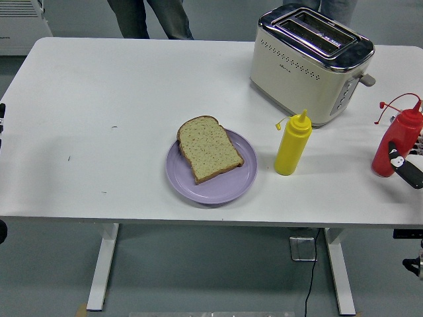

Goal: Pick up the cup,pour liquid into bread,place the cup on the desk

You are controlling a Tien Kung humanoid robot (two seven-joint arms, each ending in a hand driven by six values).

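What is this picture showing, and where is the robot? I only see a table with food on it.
The camera sits high up on the robot's head, so you are looking through the robot's eyes, down at a white table. That is why you see so little of the robot. Its right hand just peeks in at the right edge, wrapped around a red squeeze bottle. The other arm barely shows at the left edge.

In the middle is a purple plate with a slice of bread lying on it. Beside the plate stands a yellow squeeze bottle, which nobody is touching. Behind that is a cream toaster with a shiny top.

At the far side of the table, a person is standing; you can only see the legs.
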